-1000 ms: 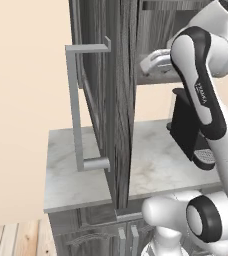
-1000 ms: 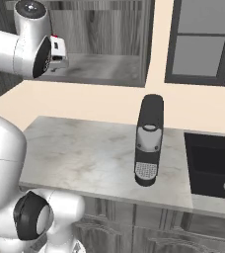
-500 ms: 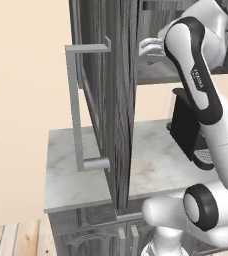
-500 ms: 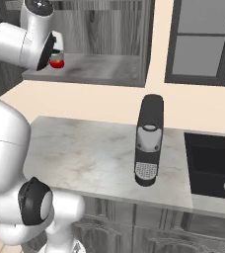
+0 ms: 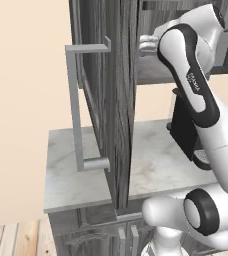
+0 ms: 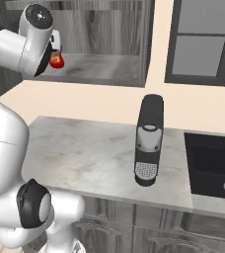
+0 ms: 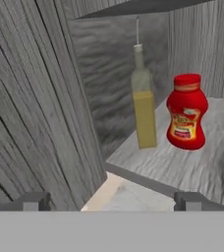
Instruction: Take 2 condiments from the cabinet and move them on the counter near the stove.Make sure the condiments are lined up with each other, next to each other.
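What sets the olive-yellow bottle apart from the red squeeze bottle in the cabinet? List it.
The olive-yellow bottle is tall and slim with a thin pointed nozzle; the red squeeze bottle is shorter and rounder with a wide cap. The olive-yellow bottle carries no label that shows; the red squeeze bottle has a yellow-red one. Both stand upright, side by side, on the cabinet shelf.

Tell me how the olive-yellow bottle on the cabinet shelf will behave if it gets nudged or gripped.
The olive-yellow bottle stands tall and slim on a narrow base, so a sideways nudge would probably tip it. The red squeeze bottle stands close beside it and might get knocked. Its thin nozzle looks poor to grip; the squarer lower body seems safer.
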